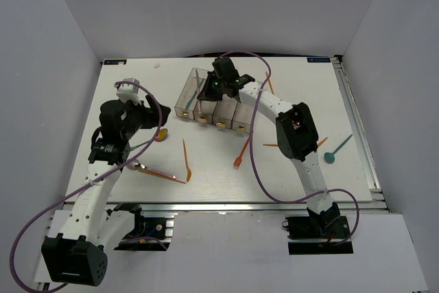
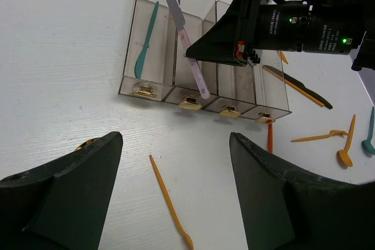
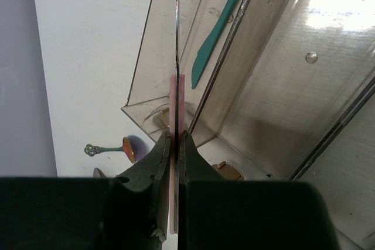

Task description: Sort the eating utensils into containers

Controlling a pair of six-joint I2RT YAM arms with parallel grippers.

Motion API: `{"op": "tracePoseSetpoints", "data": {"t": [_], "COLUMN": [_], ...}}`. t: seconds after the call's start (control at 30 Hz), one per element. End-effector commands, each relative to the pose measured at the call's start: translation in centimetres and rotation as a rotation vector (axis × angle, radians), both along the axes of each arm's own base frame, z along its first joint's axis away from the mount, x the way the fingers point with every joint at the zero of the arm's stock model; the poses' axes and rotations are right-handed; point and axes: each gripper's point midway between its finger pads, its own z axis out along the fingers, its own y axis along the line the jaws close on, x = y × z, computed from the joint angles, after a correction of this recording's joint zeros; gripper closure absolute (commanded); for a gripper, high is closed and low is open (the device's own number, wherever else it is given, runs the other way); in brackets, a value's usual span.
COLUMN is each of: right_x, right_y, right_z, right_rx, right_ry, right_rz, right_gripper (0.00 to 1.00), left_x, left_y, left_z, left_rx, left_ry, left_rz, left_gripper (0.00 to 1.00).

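Near the far edge of the table [image 1: 302,169], the right tool [image 3: 174,144] pinches a pink-handled knife [image 2: 187,45], tilted over the containers [image 2: 161,57]. Best to align it lengthwise with one bin, clear of the dividers, then release. The left tool [image 2: 174,140] hangs spread.

knife [image 3: 177,98] handle end: visible, sticking out past right end effector [image 3: 174,141] | containers [image 3: 281,86]: cropped top, right

We read nothing for certain: the white print on the black cylindrical wrist housing [image 2: 304,30] (two short lines) is too small
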Motion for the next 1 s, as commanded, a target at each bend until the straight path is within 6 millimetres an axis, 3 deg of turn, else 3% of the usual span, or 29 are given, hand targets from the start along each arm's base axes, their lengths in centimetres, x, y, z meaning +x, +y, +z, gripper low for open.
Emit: {"op": "tracePoseSetpoints", "data": {"t": [0.0,0.63,0.97], "right_x": [-0.1,-0.7,-0.5], "right_y": [0.7,1.7,2.0], "right_z": [1.7,0.2,-0.7], "right_rx": [0.040,0.071,0.074], "right_ry": [-0.016,0.036,0.049], "right_rz": [0.001,0.021,0.025], "right_gripper": [1.00,1.00,0.92], "left_x": [-0.1,-0.1,-0.1], "left_y": [-0.1,0.0,0.0], "left_z": [0.8,0.8,0.8], "left_rx": [-0.006,-0.005,-0.006], "left_ry": [-0.032,-0.034,-0.035], "left_rz": [-0.009,-0.008,-0.006], "left_gripper": [0.16,0.16,0.16]}}
